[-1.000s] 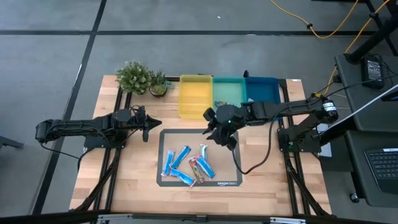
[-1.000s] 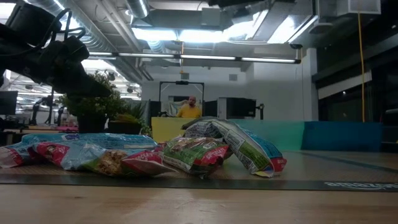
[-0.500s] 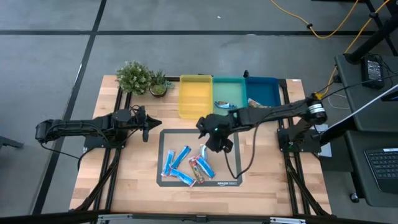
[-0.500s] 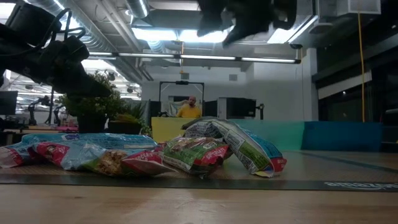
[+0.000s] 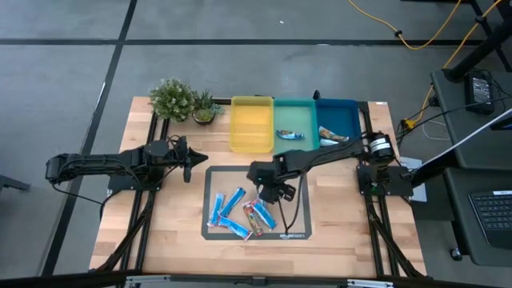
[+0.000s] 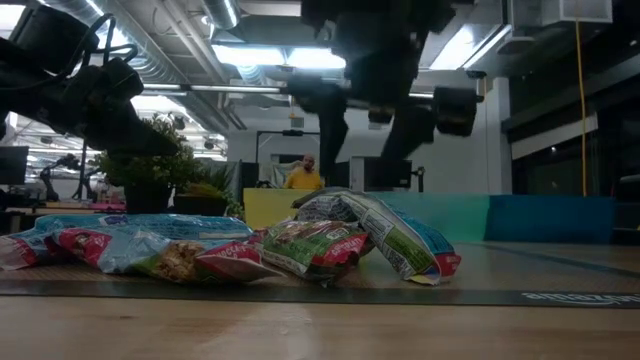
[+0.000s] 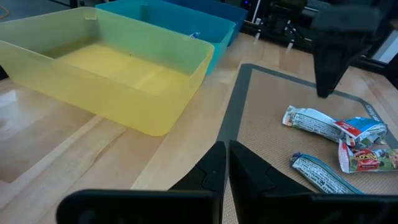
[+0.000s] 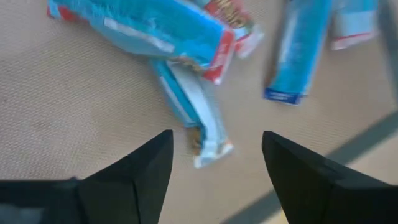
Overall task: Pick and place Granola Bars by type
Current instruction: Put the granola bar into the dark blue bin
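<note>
Nearest the table's front edge, the Granola Bars point(image 5: 242, 211) are lying in a loose heap on the tan mat point(image 5: 296, 224), some bright blue, some red and blue, a few overlapping one another; in the low view the same pile point(image 6: 300, 245) is resting flat along the mat. Just above the heap's far right end, the right gripper point(image 5: 270, 190) is hanging with its two fingers spread wide and nothing between them; in the right wrist view the right gripper point(image 8: 214, 168) is framing a silver-white and blue bar point(image 8: 194, 118) that is lying on the mat below, apart from both fingers point(image 8: 134, 171). In the low view it is showing as a dark shape above the pile, clear of the wrappers. Off to the left of the mat, the left gripper point(image 5: 189, 159) is waiting over bare wood, fingers pressed together and empty; its wrist view is showing the closed tips point(image 7: 225, 168) pointing toward the mat. Farther back, three trays are standing side by side, touching: the yellow tray point(image 5: 250, 146) is holding no bar, the teal tray point(image 5: 294, 105) is holding one blue bar point(image 5: 289, 134), and the blue tray point(image 5: 338, 106) is holding two bars point(image 5: 330, 134). Two potted plants point(image 5: 182, 102) are standing left of the trays.
</note>
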